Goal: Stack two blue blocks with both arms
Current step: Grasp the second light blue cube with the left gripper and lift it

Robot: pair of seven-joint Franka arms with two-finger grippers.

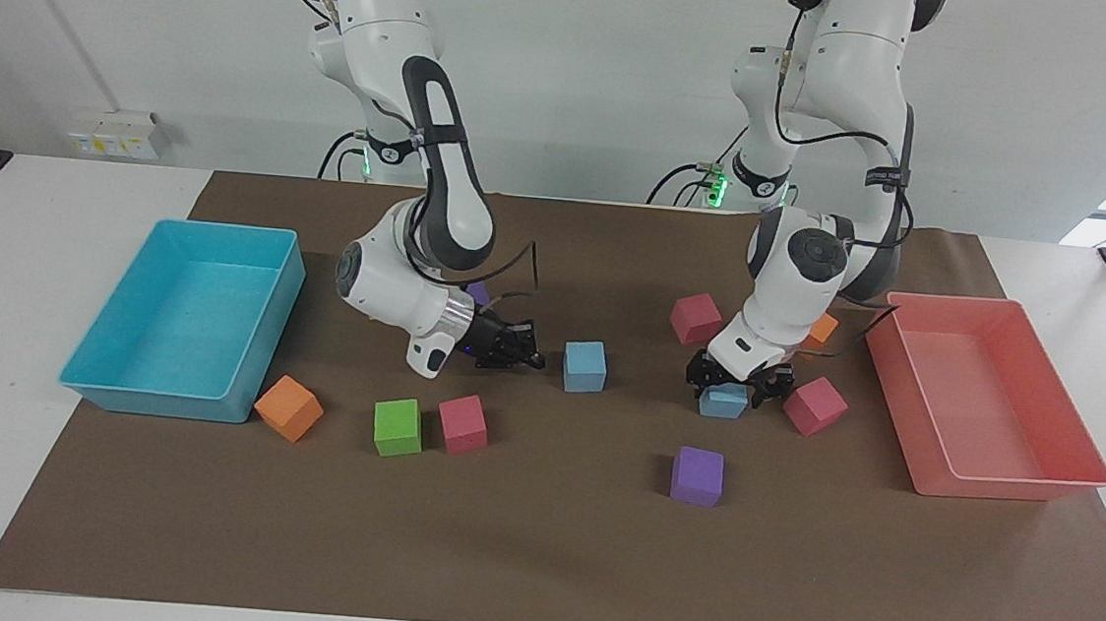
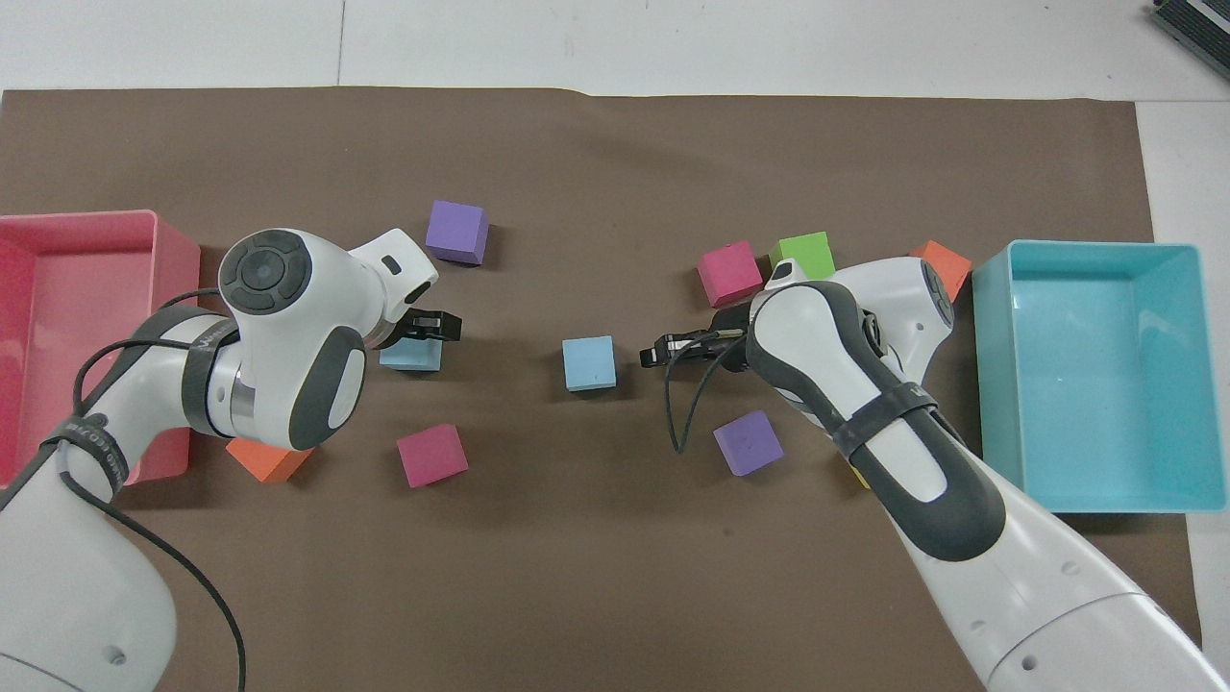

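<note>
One blue block (image 1: 585,366) (image 2: 589,362) sits alone near the middle of the brown mat. A second blue block (image 1: 723,402) (image 2: 407,358) lies toward the left arm's end. My left gripper (image 1: 731,382) (image 2: 430,327) is down on this second block, open, with a finger on either side of its upper part. My right gripper (image 1: 528,357) (image 2: 653,352) is shut and empty. It hangs low over the mat beside the middle block, on the side toward the right arm's end, a short gap away.
Turquoise tray (image 1: 151,404) at the right arm's end, pink tray (image 1: 1013,485) at the left arm's end. Loose cubes: orange (image 1: 289,407), green (image 1: 398,427), magenta (image 1: 462,423), purple (image 1: 697,475), magenta (image 1: 695,318), magenta (image 1: 814,405) close beside the left gripper, orange (image 1: 820,329), purple, yellow.
</note>
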